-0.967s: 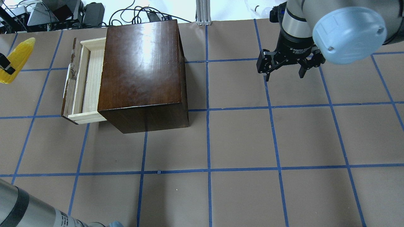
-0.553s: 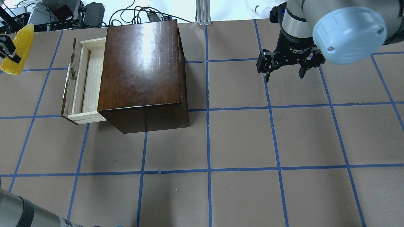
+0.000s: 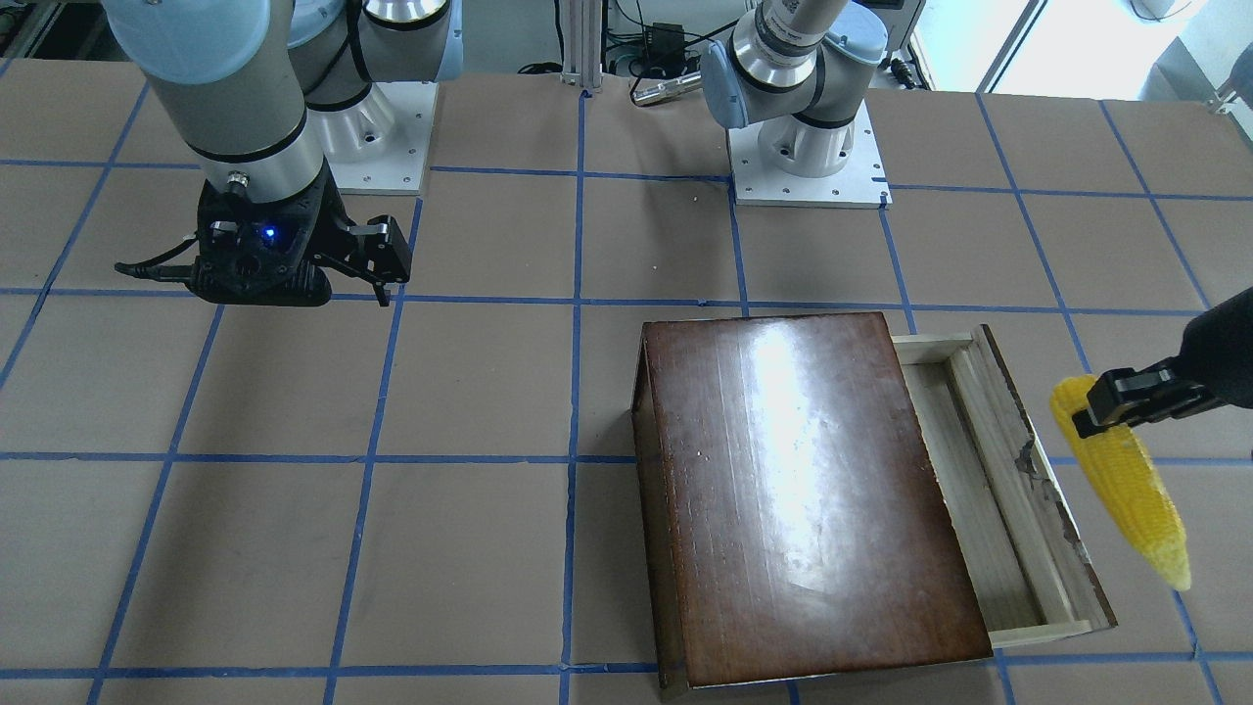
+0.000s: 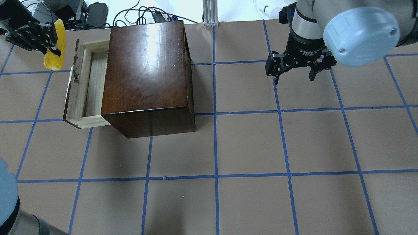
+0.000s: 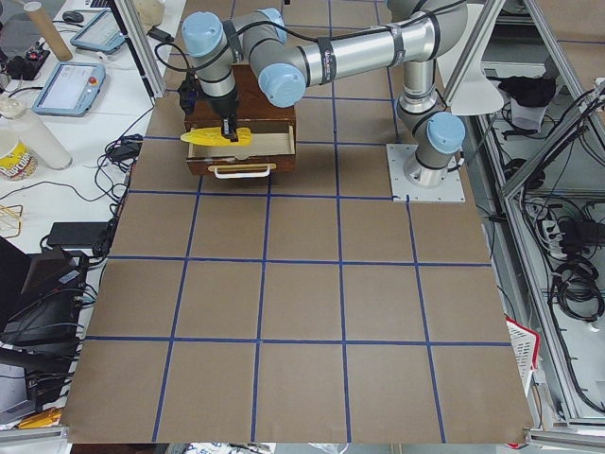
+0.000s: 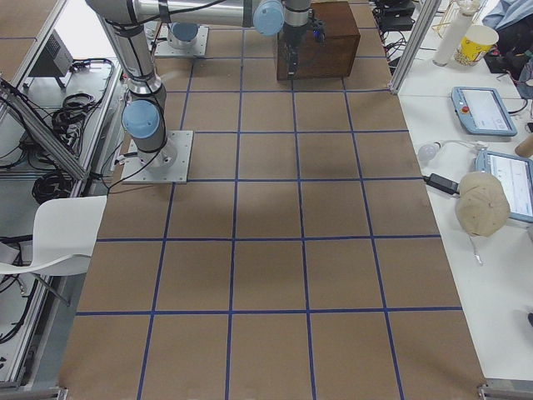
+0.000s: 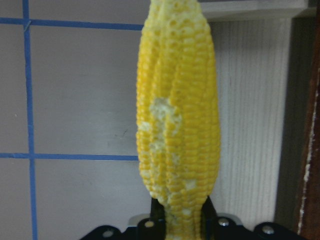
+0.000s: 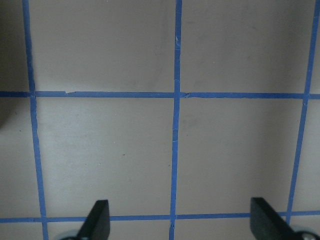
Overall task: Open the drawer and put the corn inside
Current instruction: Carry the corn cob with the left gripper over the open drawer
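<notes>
Bright yellow bumpy-kernelled corn [image 3: 1126, 480], pale-wood drawer [image 3: 967, 490], glossy dark-brown box [image 3: 803, 490], blue-gridded tan table [image 3: 294, 558].

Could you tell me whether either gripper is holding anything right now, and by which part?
The left gripper holds the corn near its blunt, thicker end, with the pointed tip free. The right gripper is open and holds nothing.

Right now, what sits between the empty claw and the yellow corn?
The dark-brown wooden box and its pulled-out drawer, seen in the overhead view.
</notes>
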You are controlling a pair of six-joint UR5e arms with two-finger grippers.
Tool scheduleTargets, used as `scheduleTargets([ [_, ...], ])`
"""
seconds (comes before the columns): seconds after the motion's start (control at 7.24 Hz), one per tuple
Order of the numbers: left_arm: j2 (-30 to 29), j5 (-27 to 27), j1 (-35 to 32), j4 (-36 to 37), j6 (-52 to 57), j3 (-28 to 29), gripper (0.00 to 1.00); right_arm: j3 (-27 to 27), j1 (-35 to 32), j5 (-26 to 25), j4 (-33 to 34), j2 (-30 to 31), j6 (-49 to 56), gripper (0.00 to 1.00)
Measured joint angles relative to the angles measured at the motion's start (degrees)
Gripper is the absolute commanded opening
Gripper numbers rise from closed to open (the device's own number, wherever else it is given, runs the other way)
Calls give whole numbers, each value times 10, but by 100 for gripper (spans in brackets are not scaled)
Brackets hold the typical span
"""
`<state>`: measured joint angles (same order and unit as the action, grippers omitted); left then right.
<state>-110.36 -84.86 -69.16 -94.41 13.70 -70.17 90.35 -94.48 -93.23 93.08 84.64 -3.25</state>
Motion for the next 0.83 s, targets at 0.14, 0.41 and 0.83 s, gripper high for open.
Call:
scheduleTargets([
  [0.14,-5,11,-12,1,-24,-7,0,0,0,0,0,0,0,100],
  [0.41,-14,19,-18,5,-15,-26,0,0,0,0,0,0,0,100],
  [0.83,-29,31,-18,32,40,-69,0,0,0,-1,0,0,0,100],
])
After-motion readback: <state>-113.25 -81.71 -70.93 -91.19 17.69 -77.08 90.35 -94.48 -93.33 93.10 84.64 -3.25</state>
